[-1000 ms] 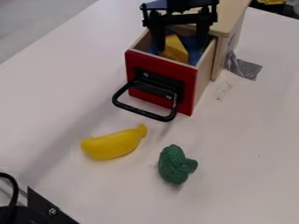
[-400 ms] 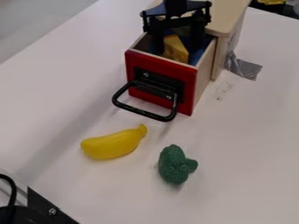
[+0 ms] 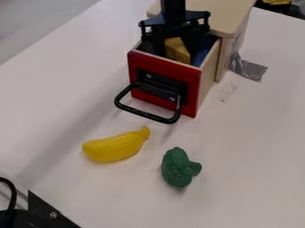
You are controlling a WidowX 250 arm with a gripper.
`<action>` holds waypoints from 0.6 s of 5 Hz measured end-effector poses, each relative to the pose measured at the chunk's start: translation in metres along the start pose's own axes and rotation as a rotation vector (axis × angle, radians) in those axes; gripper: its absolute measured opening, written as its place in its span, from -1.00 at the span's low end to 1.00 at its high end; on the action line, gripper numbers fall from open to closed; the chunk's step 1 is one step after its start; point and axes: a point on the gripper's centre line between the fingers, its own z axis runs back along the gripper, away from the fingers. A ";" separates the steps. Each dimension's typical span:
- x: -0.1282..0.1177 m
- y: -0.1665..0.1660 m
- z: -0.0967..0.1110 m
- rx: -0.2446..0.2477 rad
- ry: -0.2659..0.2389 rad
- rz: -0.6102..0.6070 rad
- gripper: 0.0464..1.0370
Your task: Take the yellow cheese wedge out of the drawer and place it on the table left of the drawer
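Handle: the black handle (image 3: 147, 116) sticks out from the red front (image 3: 162, 84) of the open drawer (image 3: 209, 73); keep the arm off both so the drawer does not slide.
Gripper: the black gripper (image 3: 177, 49) is down in the drawer, unclenched, its fingers apart around the yellow block; contact is perhaps being made, but the dark interior hides it.
Yellow block: the yellow block (image 3: 177, 50) sits inside the drawer. A good grip would centre on it, close evenly on its sides and lift straight up, clear of the wooden walls.
Blue thing: the blue thing (image 3: 202, 58) lies just right of the block, so the right finger needs room to avoid pinching it too.
Floor: grey floor (image 3: 35, 26) beyond the table edge, upper left.
Black bracket: the black bracket (image 3: 44, 209) is at the lower left corner.
Table: pale and smooth, the table (image 3: 250, 147) carries the banana (image 3: 116, 146) on the left, then the broccoli (image 3: 177, 168), well apart from the drawer.
Tape: silver tape (image 3: 249, 69) beside the wooden box (image 3: 229, 18).
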 end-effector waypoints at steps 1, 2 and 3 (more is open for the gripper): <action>-0.005 0.006 0.001 0.009 -0.011 -0.001 -0.28; -0.010 0.008 0.014 -0.004 -0.032 -0.007 -0.40; -0.019 0.009 0.031 -0.024 -0.025 -0.041 -0.41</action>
